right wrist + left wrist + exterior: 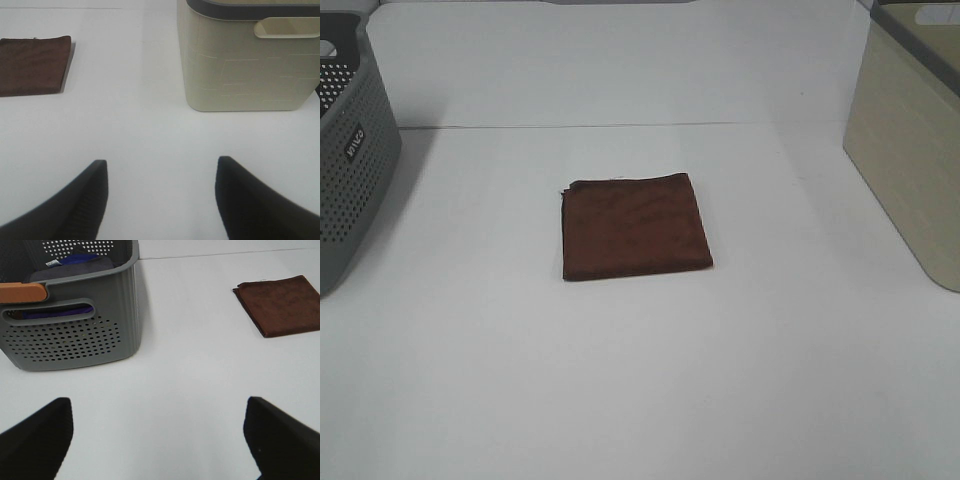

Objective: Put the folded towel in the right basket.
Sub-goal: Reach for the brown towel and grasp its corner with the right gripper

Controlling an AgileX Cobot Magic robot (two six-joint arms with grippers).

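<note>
High view: folded towel (635,227) flat on the desk (640,400), well apart from right basket (910,170). Left wrist: left gripper (156,410) spread, empty. Right wrist: right gripper (161,165) spread, empty. Probably pre-grasp; next, reaching over and pinching a towel edge.

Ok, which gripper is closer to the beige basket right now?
Right. The right gripper, open, faces the beige basket from close by. The left gripper, also open, is beside the grey perforated basket, on the far side of the folded towel.
</note>
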